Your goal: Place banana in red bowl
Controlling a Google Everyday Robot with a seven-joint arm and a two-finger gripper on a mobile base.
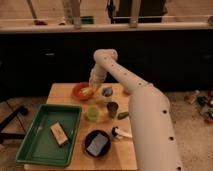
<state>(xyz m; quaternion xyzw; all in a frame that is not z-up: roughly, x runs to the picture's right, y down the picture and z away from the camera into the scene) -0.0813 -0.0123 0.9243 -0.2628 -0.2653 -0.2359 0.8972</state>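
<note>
The red bowl (80,91) sits at the far left part of the wooden table (60,95). A pale yellow banana (88,91) shows at the bowl's right rim, right under my gripper. My gripper (92,86) hangs from the white arm (145,115) and is down over the bowl's right side, at the banana. I cannot tell whether the banana rests in the bowl or is still held.
A green tray (35,145) holding a tan block (58,134) lies at the front left. A small green cup (92,113), a dark cup (112,108), a dark bowl with a blue-grey sponge (97,143), a dark green vegetable (123,115) and a white object (120,132) stand nearby.
</note>
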